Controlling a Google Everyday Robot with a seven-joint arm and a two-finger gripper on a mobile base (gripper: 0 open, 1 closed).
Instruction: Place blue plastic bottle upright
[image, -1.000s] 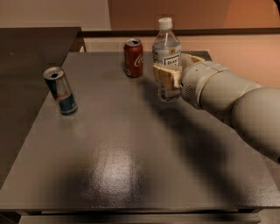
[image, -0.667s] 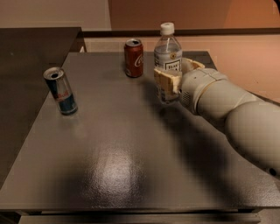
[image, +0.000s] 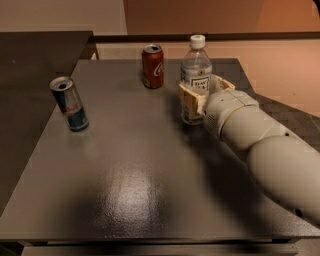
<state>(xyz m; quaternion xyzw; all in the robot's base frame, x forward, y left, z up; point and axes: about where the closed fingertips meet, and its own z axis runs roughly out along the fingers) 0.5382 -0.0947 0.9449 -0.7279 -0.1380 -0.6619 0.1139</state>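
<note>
Gripper (image: 206, 93), right of the red cola can (image: 152, 66), clasps the upright blue plastic bottle (image: 196, 69) at its label; we judge it light, thin-walled, crushable and slippery.

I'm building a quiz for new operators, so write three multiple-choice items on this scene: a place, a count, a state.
1. Where is the gripper? A. around the blue plastic bottle B. raised overhead C. down by the floor
2. How many cans stand on the table? A. one B. two C. three
3. The bottle is: A. lying down B. upright, capped C. upright, uncapped
Answers: A, its fingers flank the bottle; B, red cola can and energy drink can; B, it stands with white cap on.
</note>
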